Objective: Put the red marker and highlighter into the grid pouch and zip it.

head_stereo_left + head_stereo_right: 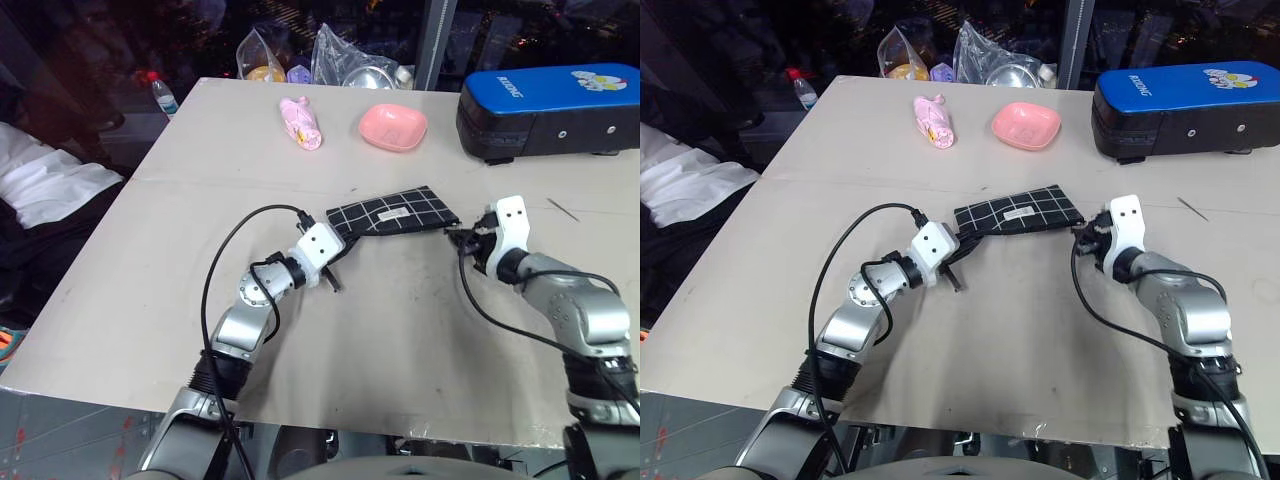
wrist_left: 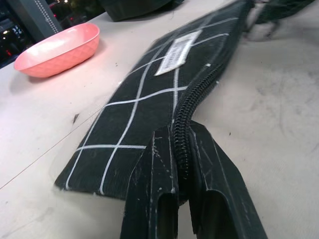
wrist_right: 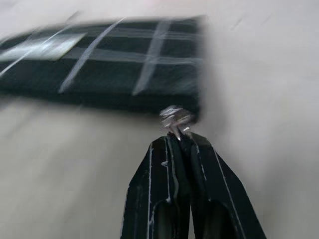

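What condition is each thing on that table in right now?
grid pouch: flat on the table, zipper side pinched at both ends
left gripper: shut on the pouch's zipper edge
right gripper: shut on the zipper pull
pink bowl: upright
blue case: closed

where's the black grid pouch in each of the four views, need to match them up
Left eye view: the flat black fabric pouch with white grid lines lies mid-table between the two arms.
Right eye view: the same spot, just above centre.
Left wrist view: it runs away from the left gripper, which is shut on its zipper edge.
Right wrist view: it lies across the upper part, its metal pull in the right gripper.
Shared landmark: the pouch's white label.
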Robot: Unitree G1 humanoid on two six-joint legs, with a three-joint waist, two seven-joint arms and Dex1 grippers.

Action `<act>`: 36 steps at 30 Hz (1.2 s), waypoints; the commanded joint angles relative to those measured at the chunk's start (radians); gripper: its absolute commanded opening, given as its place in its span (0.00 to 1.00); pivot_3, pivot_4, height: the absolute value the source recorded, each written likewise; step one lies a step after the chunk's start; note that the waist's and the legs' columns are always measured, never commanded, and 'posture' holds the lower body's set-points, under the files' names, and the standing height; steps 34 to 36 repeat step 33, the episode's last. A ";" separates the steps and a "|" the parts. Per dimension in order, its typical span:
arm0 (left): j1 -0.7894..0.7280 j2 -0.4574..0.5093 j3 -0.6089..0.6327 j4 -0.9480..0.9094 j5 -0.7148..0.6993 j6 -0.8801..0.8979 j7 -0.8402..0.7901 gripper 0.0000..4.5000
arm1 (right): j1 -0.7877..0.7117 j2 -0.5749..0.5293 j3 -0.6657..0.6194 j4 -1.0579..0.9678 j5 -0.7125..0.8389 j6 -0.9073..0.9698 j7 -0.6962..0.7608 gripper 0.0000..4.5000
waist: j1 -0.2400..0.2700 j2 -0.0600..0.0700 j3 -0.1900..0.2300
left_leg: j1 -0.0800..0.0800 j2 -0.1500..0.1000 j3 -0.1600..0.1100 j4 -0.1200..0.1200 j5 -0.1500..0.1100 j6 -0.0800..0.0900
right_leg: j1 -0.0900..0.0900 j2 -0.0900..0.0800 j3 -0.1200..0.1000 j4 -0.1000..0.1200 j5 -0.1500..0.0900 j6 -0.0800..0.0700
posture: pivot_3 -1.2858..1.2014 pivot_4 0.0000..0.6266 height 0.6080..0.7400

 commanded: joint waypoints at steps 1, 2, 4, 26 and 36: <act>-0.003 0.009 0.005 -0.027 0.000 -0.020 -0.007 0.00 | 0.019 -0.028 -0.011 -0.088 0.038 0.019 0.042 0.02 | -0.001 0.000 0.000 | 0.000 0.000 0.000 0.000 -0.001 0.001 | 0.000 0.000 0.000 0.000 0.000 0.000 | 0.52 0.24 0.89; -0.004 0.010 0.003 -0.025 -0.001 -0.022 -0.010 0.00 | 0.019 -0.027 -0.011 -0.086 0.033 0.012 0.038 0.14 | -0.002 0.000 0.000 | 0.000 0.000 -0.001 0.000 -0.002 0.003 | 0.000 0.000 0.000 0.000 0.000 0.000 | 0.52 0.24 0.89; -0.006 0.011 -0.005 -0.022 -0.004 -0.027 -0.024 0.00 | 0.016 -0.021 -0.008 -0.079 0.019 -0.004 0.029 0.31 | -0.001 0.000 0.000 | 0.001 0.000 -0.001 0.000 -0.002 0.003 | 0.000 0.001 0.000 0.000 0.000 0.000 | 0.52 0.24 0.89; 0.442 0.183 0.190 -0.455 -0.305 0.287 -0.126 0.99 | 0.263 -0.193 -0.188 0.394 -0.069 -0.878 0.558 1.00 | 0.004 0.000 0.000 | 0.001 0.000 -0.001 -0.001 0.000 0.000 | 0.003 0.000 -0.001 -0.005 0.000 0.000 | 0.52 0.24 0.89; 0.477 0.165 0.203 -0.472 -0.289 0.304 -0.071 0.99 | 0.269 -0.195 -0.216 0.534 -0.046 -1.011 0.685 1.00 | 0.001 0.000 0.000 | 0.003 0.000 -0.002 -0.001 -0.002 0.003 | 0.005 0.000 -0.001 -0.006 0.000 0.000 | 0.52 0.24 0.89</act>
